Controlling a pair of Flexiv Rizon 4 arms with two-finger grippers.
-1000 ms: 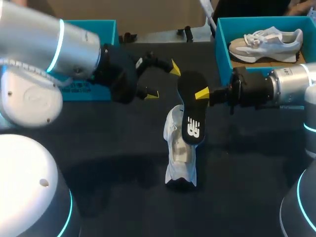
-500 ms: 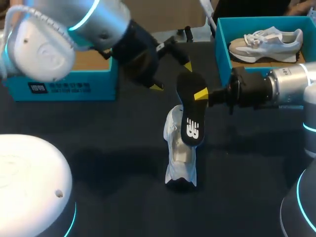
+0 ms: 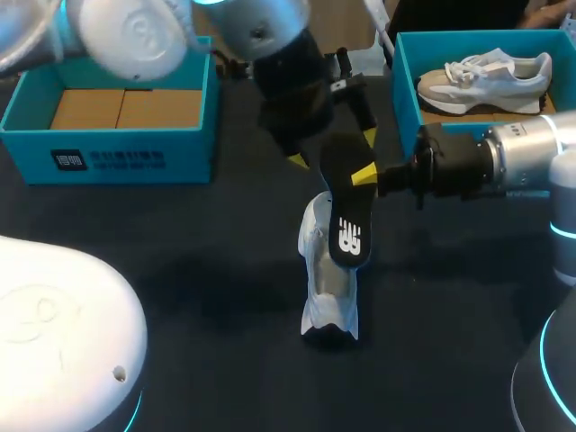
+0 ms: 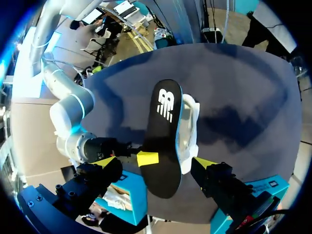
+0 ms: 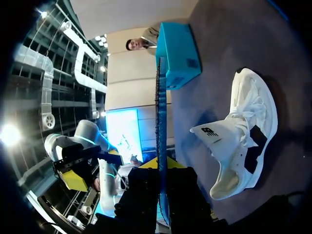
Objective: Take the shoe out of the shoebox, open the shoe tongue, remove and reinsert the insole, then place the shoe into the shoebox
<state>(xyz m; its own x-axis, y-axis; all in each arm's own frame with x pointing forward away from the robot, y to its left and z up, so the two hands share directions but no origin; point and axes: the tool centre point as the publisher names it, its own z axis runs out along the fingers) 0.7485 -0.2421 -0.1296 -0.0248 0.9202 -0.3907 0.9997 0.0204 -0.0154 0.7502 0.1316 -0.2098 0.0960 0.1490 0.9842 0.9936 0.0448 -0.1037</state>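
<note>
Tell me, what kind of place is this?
Probably a robot test lab: two robot arms over a dark table, one holding a black insole above a white shoe, blue shoeboxes beside.

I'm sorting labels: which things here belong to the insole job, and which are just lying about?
Job: insole, shoe, empty box, right pincer gripping the insole.
Lying about: second box, spare shoe inside it.

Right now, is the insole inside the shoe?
No, the right tool holds the insole in the air, apart from the shoe.
</note>
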